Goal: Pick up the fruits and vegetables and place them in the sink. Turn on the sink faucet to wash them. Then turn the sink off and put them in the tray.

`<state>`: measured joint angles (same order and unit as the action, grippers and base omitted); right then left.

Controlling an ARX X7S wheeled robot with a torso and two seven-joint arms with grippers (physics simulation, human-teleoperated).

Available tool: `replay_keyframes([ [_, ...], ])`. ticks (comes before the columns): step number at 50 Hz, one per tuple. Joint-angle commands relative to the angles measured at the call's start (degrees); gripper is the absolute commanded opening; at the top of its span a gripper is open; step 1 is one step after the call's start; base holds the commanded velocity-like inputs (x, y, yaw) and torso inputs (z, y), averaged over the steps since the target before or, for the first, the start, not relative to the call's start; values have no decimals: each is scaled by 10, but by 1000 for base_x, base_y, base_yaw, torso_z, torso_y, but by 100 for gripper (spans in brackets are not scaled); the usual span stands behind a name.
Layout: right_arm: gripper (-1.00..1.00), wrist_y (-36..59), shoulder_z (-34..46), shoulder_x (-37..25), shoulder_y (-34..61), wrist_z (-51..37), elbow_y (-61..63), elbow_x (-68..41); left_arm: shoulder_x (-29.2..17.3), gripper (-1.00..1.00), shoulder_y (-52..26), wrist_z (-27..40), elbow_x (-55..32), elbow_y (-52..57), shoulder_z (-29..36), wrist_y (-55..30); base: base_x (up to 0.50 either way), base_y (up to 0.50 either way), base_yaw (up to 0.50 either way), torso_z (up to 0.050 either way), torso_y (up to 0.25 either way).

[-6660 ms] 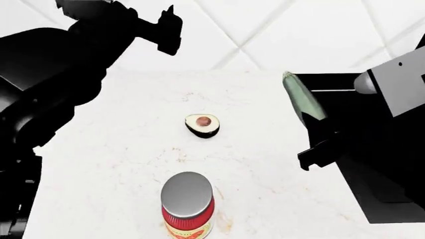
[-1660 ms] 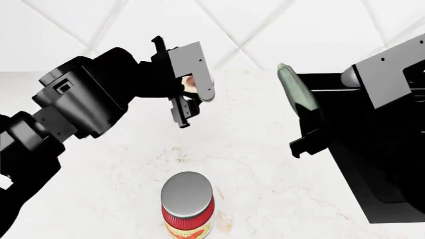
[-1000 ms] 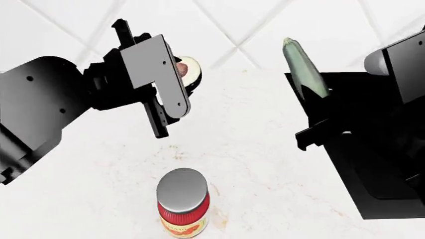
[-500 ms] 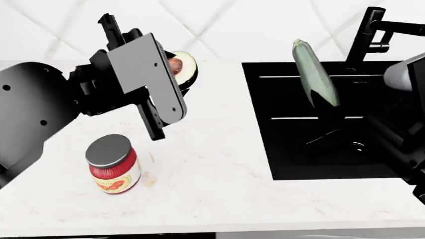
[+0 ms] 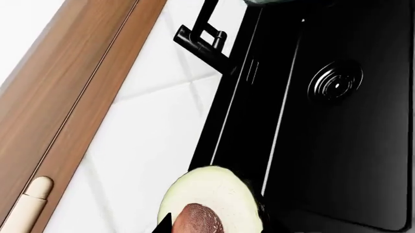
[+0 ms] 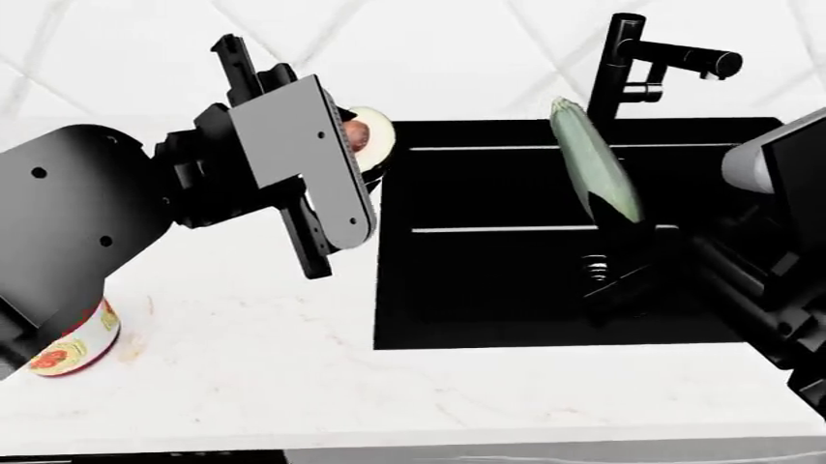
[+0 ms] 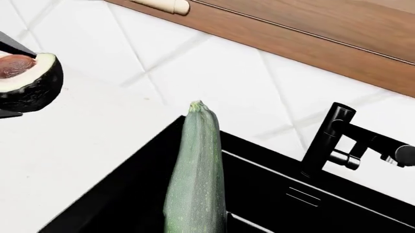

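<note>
Head view: left fingers (image 6: 339, 145) grasping avocado (image 6: 368, 135) beside sink (image 6: 516, 290); right fingers grasping zucchini (image 6: 597, 174) above basin, poised for drop

Halved avocado (image 6: 368, 135), pale green flesh, brown pit, dark skin, held aloft in left gripper (image 6: 339, 145), upper-centre-left of head frame, just beside the sink's left rim. Cut face shows in left wrist view w/ pit (image 5: 199, 219) at bottom edge. Long green zucchini (image 6: 597, 164), pale speckled skin, tilted near-upright w/ tip up, lower end in right gripper (image 6: 617, 259), over the sink at centre-right. Sink (image 6: 516, 290): large matte-black rectangular basin set in white bench, ringed drain (image 5: 335, 81) visible. Black column faucet (image 6: 635, 58) at sink's back edge, upper right, spout pointing right, small side lever (image 7: 343, 159).
</note>
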<state>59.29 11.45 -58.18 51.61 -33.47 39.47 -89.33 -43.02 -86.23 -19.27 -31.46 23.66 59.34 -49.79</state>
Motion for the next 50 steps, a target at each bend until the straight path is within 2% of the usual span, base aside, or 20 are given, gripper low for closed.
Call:
replay_keyframes([
  [1,-100,8,11,4,-3,15,2,8,2,-100,-4,9,-2,6,-5,-4,-12,-500,0,0,0],
  [46,-100,2,22,5,-8,37,-1,32,-6,-100,31,17,8,-18,4,22,-13,-500,0,0,1],
  [50,-100,8,30,4,-6,38,3,49,-2,-100,45,23,8,-23,6,29,-3,-110,250,0,0],
])
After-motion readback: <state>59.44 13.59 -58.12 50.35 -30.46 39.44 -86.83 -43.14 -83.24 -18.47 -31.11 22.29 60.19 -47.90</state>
